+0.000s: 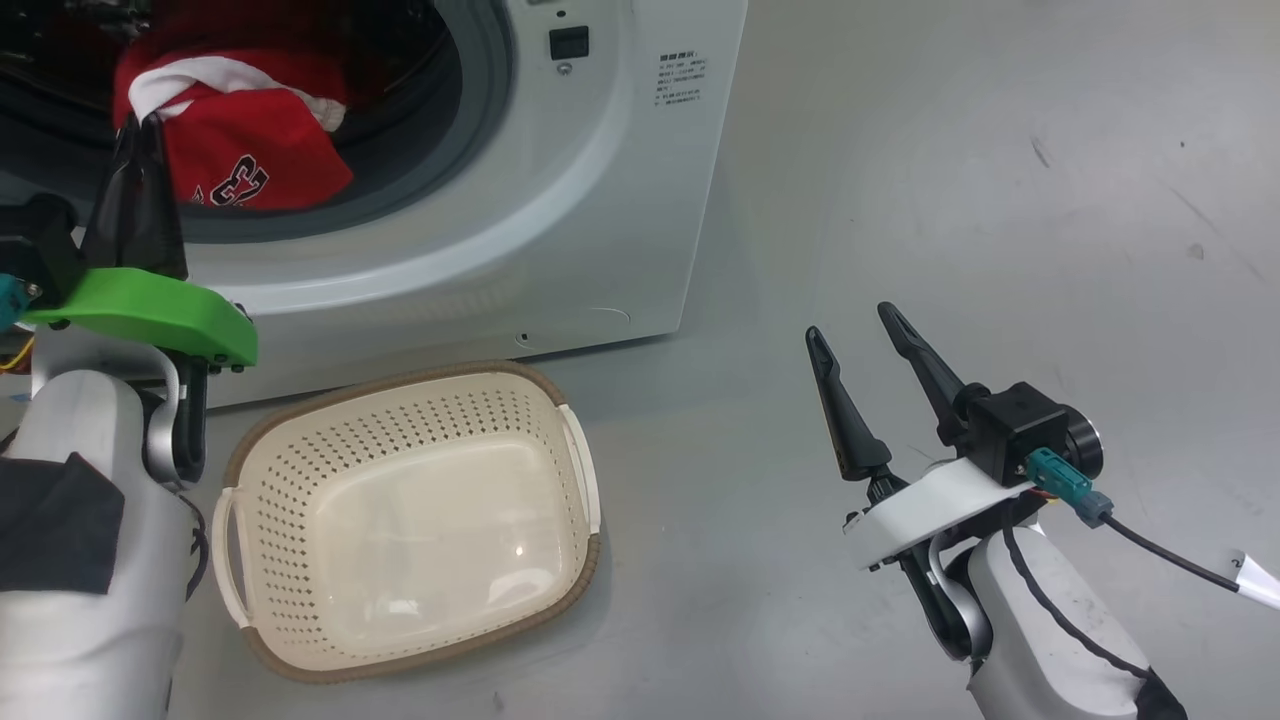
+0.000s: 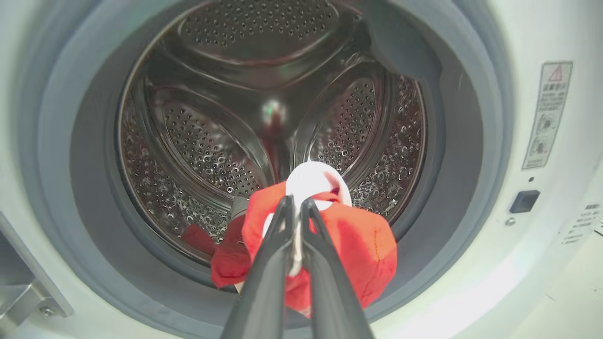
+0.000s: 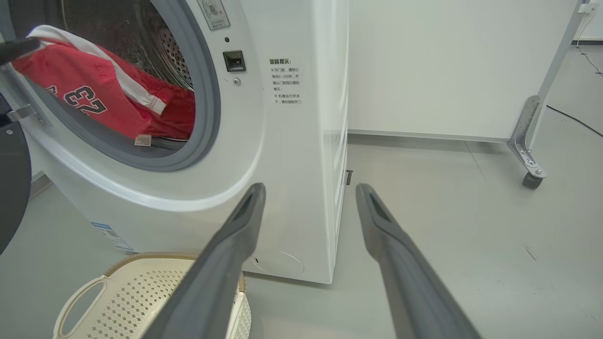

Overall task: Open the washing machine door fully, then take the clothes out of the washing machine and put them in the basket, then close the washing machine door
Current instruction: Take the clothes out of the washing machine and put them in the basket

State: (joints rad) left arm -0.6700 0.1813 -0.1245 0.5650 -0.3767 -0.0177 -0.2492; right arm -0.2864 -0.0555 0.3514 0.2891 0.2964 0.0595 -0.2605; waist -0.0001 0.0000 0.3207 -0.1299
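So the washer (image 1: 600,200) is the big white box taking up the upper left of the head view, front wide open. The door (image 3: 12,188) is swung out, and we just catch its dark rim at the left edge of the right wrist view. Inside the grey gasket (image 2: 452,155) is the steel drum (image 2: 212,141), and in it we've got the clothes (image 1: 250,150): a red bundle with a white stripe and a "23" on it, sitting low at the mouth and slumped over the lower gasket lip.

The basket (image 1: 400,375) sits on the grey floor (image 1: 950,150) just in front of the washer, below the opening. We can see its bare cream bottom.

The left gripper (image 2: 295,203) is right at the drum mouth with its fingers pinched together on the white trim of the clothes, the fabric squeezed between them. The right gripper (image 1: 848,320) hangs over the floor to the right of the basket, well apart from the washer front, fingers spread and gripping nothing.
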